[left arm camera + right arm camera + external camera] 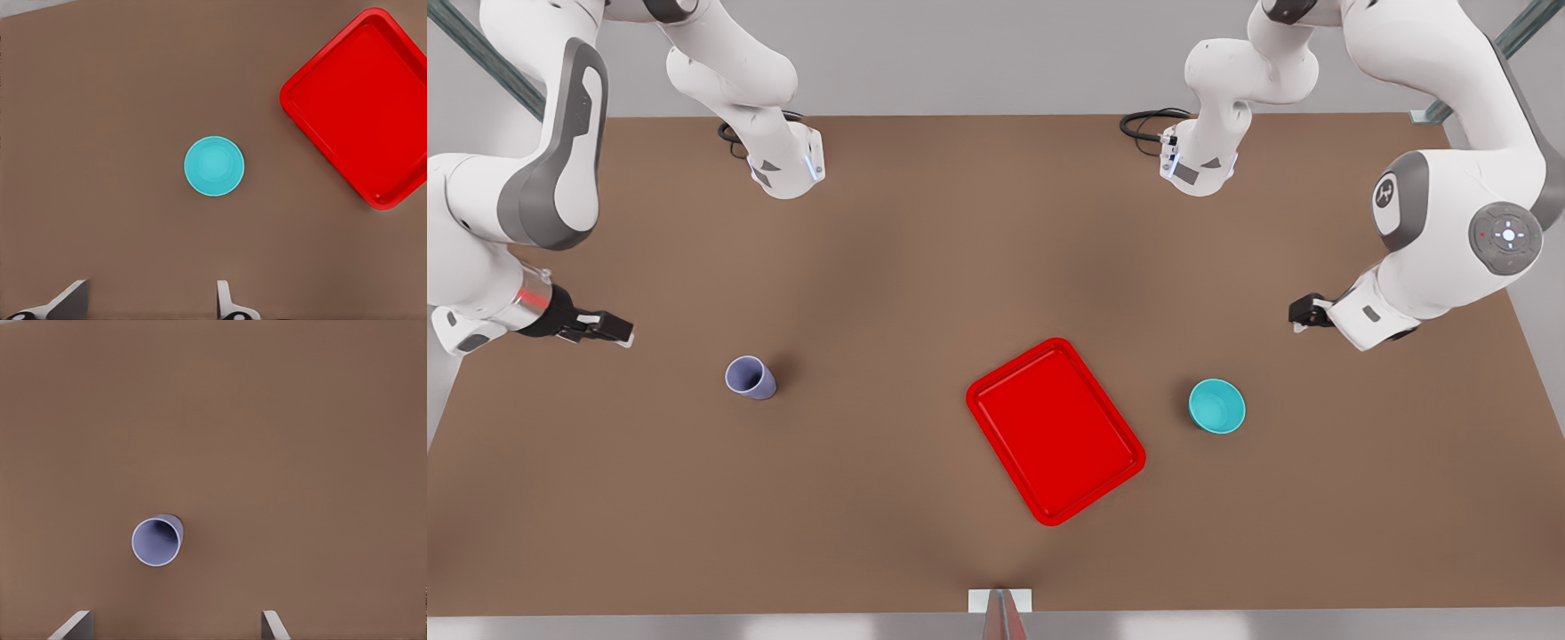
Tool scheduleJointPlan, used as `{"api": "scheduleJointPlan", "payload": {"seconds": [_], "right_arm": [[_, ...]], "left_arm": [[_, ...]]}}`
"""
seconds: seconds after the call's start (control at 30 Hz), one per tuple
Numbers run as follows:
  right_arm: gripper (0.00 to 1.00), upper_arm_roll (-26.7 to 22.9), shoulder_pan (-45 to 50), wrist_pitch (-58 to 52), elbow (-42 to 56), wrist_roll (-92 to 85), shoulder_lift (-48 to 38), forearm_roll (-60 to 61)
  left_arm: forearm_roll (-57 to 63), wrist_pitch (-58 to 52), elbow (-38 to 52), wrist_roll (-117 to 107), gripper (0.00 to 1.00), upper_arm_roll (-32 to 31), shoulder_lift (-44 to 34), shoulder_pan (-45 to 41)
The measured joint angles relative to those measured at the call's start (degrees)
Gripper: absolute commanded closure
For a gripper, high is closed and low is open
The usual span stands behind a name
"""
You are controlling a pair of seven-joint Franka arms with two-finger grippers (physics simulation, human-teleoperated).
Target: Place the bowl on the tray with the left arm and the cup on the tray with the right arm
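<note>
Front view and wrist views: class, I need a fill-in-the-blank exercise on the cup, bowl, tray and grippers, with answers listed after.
1. The tray lies between the cup and the ____.
2. The colour of the tray is ____.
3. The left gripper hovers, open, above the table near the ____.
4. The right gripper, open, looks down on the ____.

Missing words: bowl; red; bowl; cup
</note>
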Motion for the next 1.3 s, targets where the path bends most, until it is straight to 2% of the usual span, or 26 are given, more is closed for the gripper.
{"api": "scheduleJointPlan", "payload": {"seconds": [0.07,0.17,0.27,0.33,0.53,0.83,0.87,0.93,0.97,1.0,1.03,1.13,1.3], "right_arm": [[0.00,0.0,0.1,-0.1,0.0,-0.3,0.0,0.0],[0.00,0.0,0.0,-0.1,0.0,-0.5,0.0,0.0],[0.00,0.0,0.0,-0.1,0.0,-0.5,0.0,0.0],[0.00,0.0,0.0,0.0,0.0,-0.5,0.0,0.1],[0.00,0.0,0.0,-0.1,0.0,-0.5,0.0,0.1],[0.00,0.0,0.0,-0.4,0.0,-0.5,0.0,0.1],[0.00,0.0,-0.1,-0.4,0.0,-0.5,0.1,0.1],[0.00,0.0,0.0,-0.4,0.0,-0.5,0.1,0.1],[0.00,0.0,0.0,-0.4,0.0,-0.5,0.1,0.1],[0.00,0.0,0.0,-0.4,0.0,-0.5,0.1,0.1],[0.00,0.0,0.0,-0.4,0.0,-0.5,0.1,0.1],[0.00,0.0,0.0,-0.4,-0.1,-0.5,0.1,0.1],[0.00,0.0,-0.2,-0.5,-0.1,-0.5,0.1,0.1]], "left_arm": [[0.2,0.2,-0.1,0.2,0.00,0.1,1.4,-0.1],[-0.4,0.9,0.5,0.5,0.00,0.1,13.7,2.9],[-7.3,11.6,-3.0,1.1,0.00,0.1,22.1,7.7],[-11.4,19.1,-7.3,1.8,0.00,0.0,23.8,7.7],[-19.0,20.0,-7.2,4.1,0.00,-0.6,27.7,7.7],[-20.4,24.1,-7.0,5.6,0.00,-0.6,31.5,7.3],[-20.4,24.1,-7.0,5.6,0.08,-0.6,31.6,7.2],[-20.4,24.1,-6.9,5.6,0.44,-0.6,31.9,7.1],[-20.4,24.0,-6.8,5.7,0.55,-0.6,31.9,7.1],[-20.4,24.0,-6.8,5.7,0.57,-0.6,31.9,7.1],[-20.5,23.7,-6.8,5.2,0.67,-0.6,31.8,7.1],[-20.6,23.6,-6.8,4.6,0.79,-0.6,31.7,7.1],[-20.7,24.0,-6.8,4.5,0.79,-0.6,31.9,7.1]]}}
